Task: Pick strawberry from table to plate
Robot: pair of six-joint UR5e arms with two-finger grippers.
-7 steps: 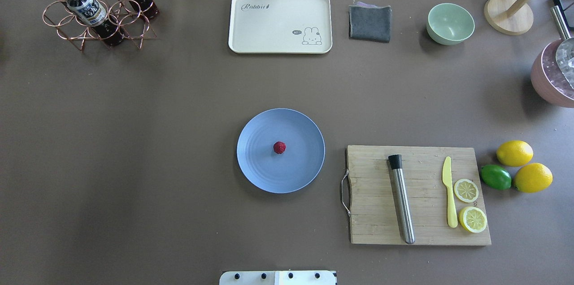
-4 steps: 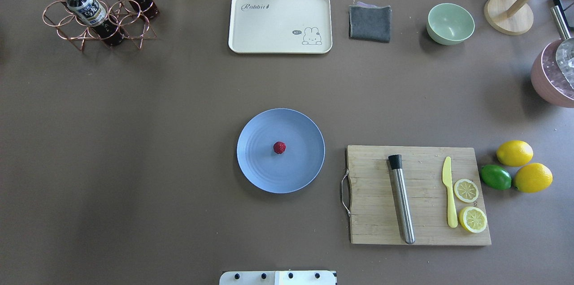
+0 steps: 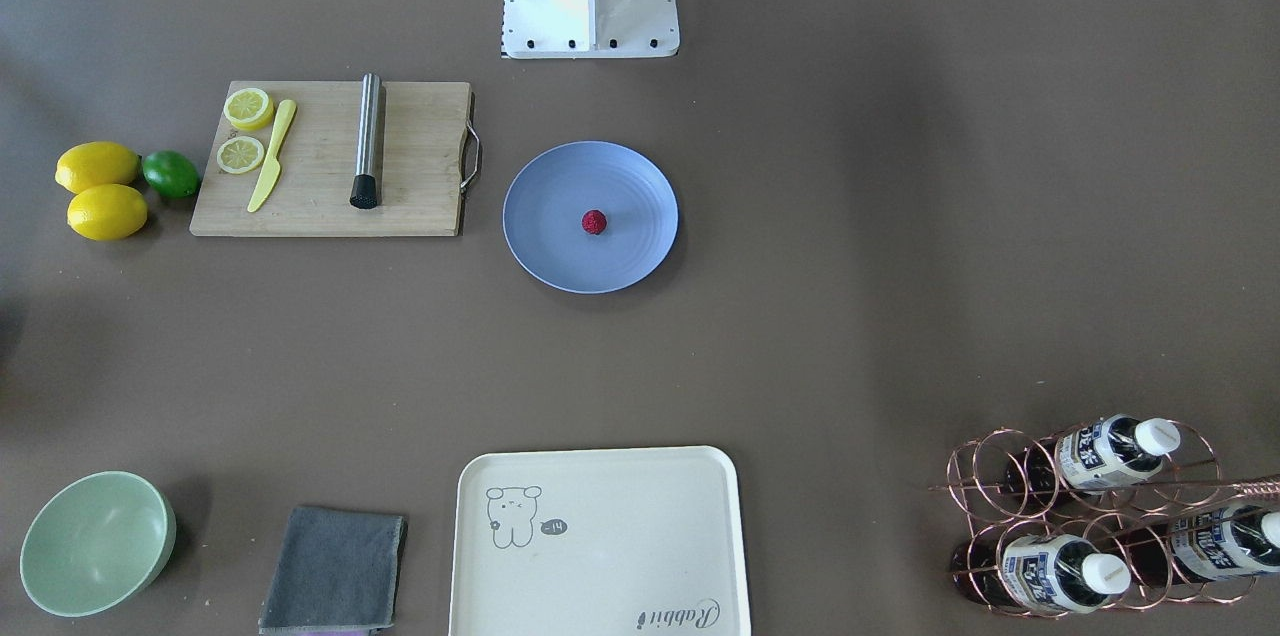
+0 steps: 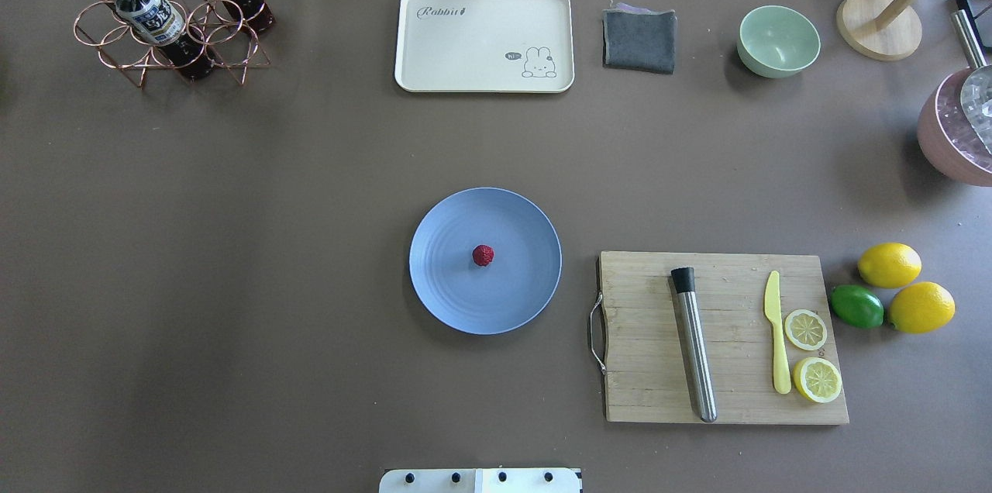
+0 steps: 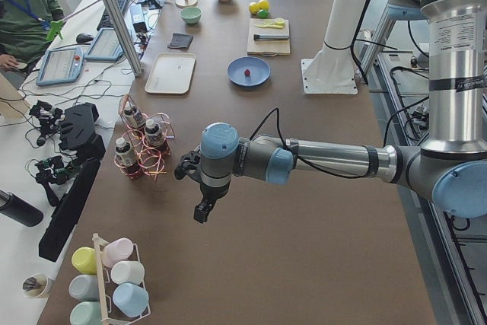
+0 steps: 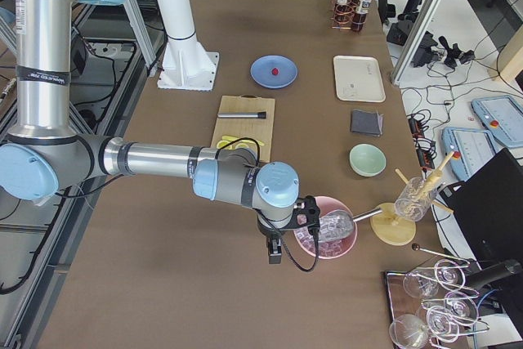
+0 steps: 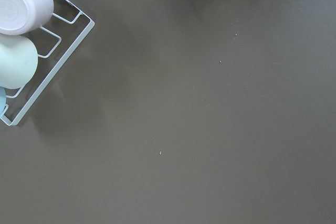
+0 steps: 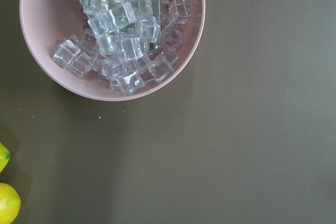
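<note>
The small dark red strawberry [image 4: 483, 255] [image 3: 594, 222] lies at the middle of the round blue-grey plate [image 4: 449, 291] [image 3: 545, 241] on the brown table [image 4: 232, 245]. It also shows in the side views as a red dot, the strawberry [image 5: 246, 73] [image 6: 276, 70]. My left gripper [image 5: 199, 212] hangs over the table's left end, far from the plate. My right gripper [image 6: 274, 252] hangs beside a pink bowl at the right end. Both appear only in the side views, so I cannot tell if they are open or shut.
A cutting board [image 4: 643, 369] with a steel muddler [image 4: 694, 346], yellow knife and lemon slices lies right of the plate. Lemons [image 4: 890, 264] and a lime sit beyond it. At the back stand a cream tray [image 4: 465, 43], grey cloth, green bowl [image 4: 777, 39] and bottle rack [image 4: 163, 12]. A pink ice bowl [image 8: 110, 35], a cup rack [image 7: 31, 51].
</note>
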